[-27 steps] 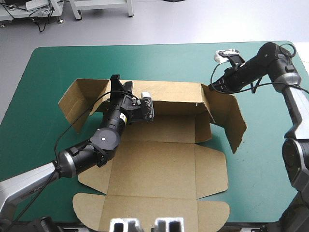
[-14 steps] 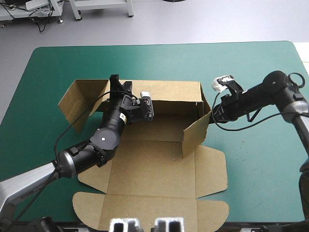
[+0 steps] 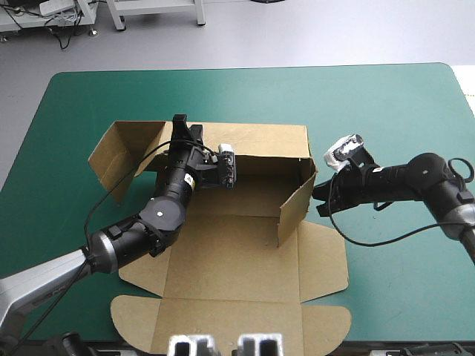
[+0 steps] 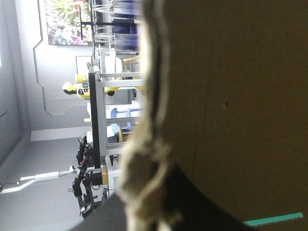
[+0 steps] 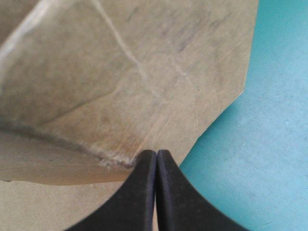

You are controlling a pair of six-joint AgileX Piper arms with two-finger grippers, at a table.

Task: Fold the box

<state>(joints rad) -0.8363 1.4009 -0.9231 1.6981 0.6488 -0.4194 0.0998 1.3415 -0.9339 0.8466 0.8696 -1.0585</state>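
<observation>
Brown matte board with scored creases, the box (image 3: 245,252) lies at the middle of the teal-green surface (image 3: 386,111), base flat. The left claw (image 3: 184,130) is clamped on the upright far wall (image 3: 260,141), apparently to keep it standing. The right claw (image 5: 157,155), fingers together in one point, presses the right side flap (image 3: 297,208) inward from outside.

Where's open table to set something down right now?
Widest bare table: the strip between the box's raised back wall and the far edge. Also free: the near right corner, beyond the box's right flap. Crowded: the left gripper on the back wall, the right gripper against the raised right side wall.
</observation>
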